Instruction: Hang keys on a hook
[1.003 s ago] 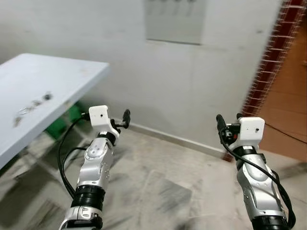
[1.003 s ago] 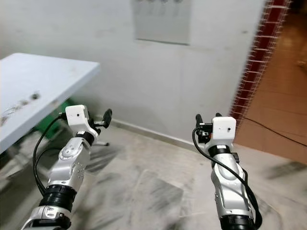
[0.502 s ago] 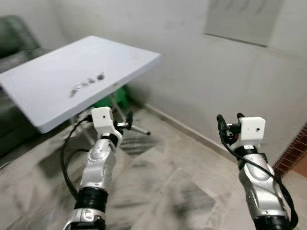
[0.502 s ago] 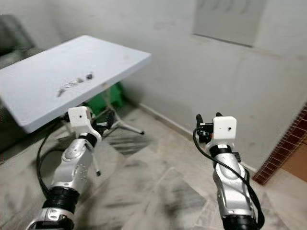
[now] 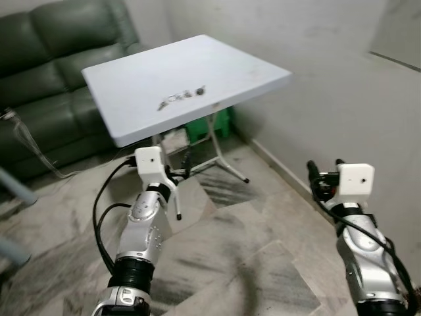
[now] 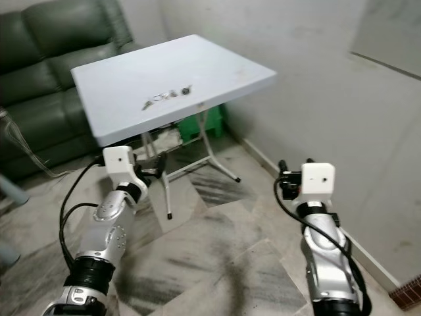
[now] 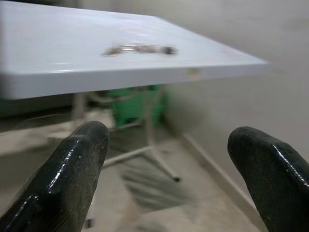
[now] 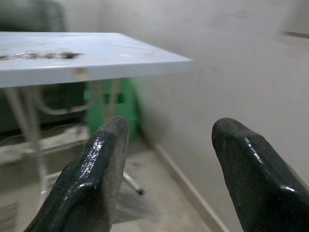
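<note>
A bunch of keys (image 5: 181, 97) lies on the white folding table (image 5: 223, 66) ahead and to my left; it also shows as a small dark cluster of keys (image 7: 137, 49) in the left wrist view. My left gripper (image 5: 183, 164) is held up in front of the table, a little higher than its top, open and empty. My right gripper (image 5: 325, 171) is raised at the right near the wall, open and empty too. The corner of a grey wall panel (image 5: 401, 36) sits at the top right; I cannot make out any hooks on it.
A dark green sofa (image 5: 46, 79) stands behind the table at the left. A green crate (image 5: 212, 125) and the table's white legs (image 5: 223, 158) are under the tabletop. The grey wall (image 5: 329, 85) runs along the right, above a marble floor (image 5: 243, 250).
The whole view has swung left: the table has come to the centre, the sofa has appeared, and the wall panel has slid to the top right edge. Both arms keep their raised pose.
</note>
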You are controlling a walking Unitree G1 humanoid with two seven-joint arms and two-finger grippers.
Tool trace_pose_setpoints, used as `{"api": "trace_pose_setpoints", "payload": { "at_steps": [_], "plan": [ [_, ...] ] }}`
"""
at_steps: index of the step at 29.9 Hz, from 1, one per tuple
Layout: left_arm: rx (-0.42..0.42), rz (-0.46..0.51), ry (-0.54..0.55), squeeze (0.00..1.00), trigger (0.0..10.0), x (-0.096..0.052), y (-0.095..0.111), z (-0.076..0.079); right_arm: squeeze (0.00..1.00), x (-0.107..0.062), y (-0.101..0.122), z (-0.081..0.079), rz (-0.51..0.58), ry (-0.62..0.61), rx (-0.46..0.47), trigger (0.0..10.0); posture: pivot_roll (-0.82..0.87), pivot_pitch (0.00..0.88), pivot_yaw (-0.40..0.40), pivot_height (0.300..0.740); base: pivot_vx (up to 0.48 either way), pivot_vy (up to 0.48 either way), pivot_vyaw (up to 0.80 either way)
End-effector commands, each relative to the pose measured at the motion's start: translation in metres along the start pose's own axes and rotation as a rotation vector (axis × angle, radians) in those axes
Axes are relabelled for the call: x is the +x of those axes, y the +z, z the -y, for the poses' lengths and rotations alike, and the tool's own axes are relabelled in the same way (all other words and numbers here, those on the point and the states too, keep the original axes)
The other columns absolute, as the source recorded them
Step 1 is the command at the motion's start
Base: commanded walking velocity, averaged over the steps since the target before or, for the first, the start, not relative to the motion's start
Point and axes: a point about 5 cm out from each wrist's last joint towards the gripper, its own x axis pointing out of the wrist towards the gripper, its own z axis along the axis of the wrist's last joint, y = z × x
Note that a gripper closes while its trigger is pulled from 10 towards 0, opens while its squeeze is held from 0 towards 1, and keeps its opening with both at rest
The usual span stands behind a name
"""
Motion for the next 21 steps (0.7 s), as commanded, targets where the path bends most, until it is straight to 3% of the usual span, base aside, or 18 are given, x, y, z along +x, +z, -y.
{"api": "trace_pose_setpoints", "payload": {
  "at_steps": [1,7,21],
  "plan": [
    [0.021,0.035,0.014,0.0,10.0,0.0001,0.0083,-0.0064,0.0,0.0015,0.0047,-0.0085,0.018,0.026,0.007,10.0,-0.1,0.0,0.038,0.74,0.0,0.0,0.8],
    [0.022,0.057,0.007,0.0,10.0,-0.0001,0.0113,-0.0063,0.0,0.0014,0.0051,-0.0093,0.025,0.037,0.01,10.0,-0.1,0.0,0.038,0.74,0.046,0.0,0.78],
    [0.007,0.068,0.013,0.0,10.0,0.0013,0.0138,-0.0066,0.0,0.0014,0.0077,-0.0117,0.044,0.049,0.047,10.0,-0.11,0.0,0.041,0.74,0.344,0.0,0.0]
  ]
}}
